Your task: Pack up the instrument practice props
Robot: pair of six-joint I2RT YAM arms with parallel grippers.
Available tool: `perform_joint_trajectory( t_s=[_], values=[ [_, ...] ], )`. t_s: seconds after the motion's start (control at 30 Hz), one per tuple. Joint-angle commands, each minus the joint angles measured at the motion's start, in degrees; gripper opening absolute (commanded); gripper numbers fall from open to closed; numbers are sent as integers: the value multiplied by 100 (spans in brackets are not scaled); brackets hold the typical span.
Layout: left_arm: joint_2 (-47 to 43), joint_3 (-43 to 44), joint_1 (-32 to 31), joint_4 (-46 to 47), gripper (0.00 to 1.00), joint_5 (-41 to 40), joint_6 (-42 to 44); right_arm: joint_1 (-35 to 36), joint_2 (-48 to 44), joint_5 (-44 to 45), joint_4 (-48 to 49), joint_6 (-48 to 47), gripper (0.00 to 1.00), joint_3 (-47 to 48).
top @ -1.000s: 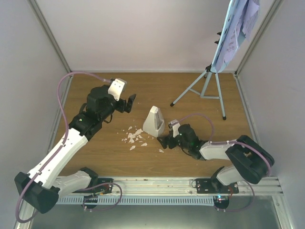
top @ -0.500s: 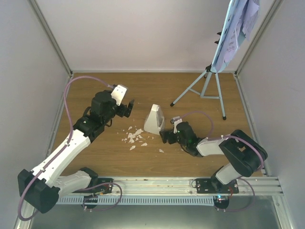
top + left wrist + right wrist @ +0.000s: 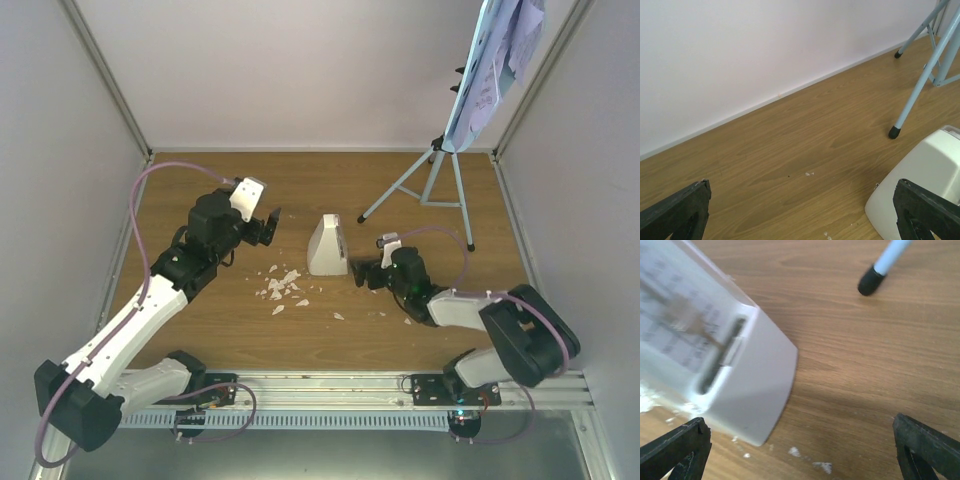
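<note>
Top external view gives you the metronome (image 3: 327, 246) standing upright near the middle of the wooden table (image 3: 220, 335), between the two arms. Your left gripper (image 3: 268, 226) sits to its left, apart from it, pointing toward it with jaws spread wide and nothing in them. Your right gripper (image 3: 362, 273) lies low on the metronome's right side, just beside its base, jaws likewise wide and empty. A scatter of white crumbs (image 3: 282, 288) lies on the wood just left of the metronome's front.

At the far right corner you see the pale-blue music stand (image 3: 440, 180) on its tripod, its tray tilted up high and carrying the sheet music pages (image 3: 497, 60).

From the left wrist, the left gripper (image 3: 800, 215) shows both dark fingers at the frame's lower corners. The metronome (image 3: 925, 170) sits just inside the right finger, with a stand leg (image 3: 920, 85) beyond it.

From the right wrist, the right gripper (image 3: 800, 450) brackets bare wood. The metronome (image 3: 715, 355) fills the left half, its face blurred, close to the left finger; you cannot tell whether they touch.
</note>
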Motion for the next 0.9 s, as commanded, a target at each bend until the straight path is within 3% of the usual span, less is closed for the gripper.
perform_joint_trajectory(
  t_s=[0.0,0.23,0.87],
  values=[
    [-129,-89,31,362,99,50,3,124,-619,-567,365,-315,99,-392],
    [-92,-88,28,331,99,74,-3,1241,-429,411,962,16,100,-650],
    [-44,-89,28,339,99,175,-5,1587,1675,1155,2355,-227,100,-157]
  ],
)
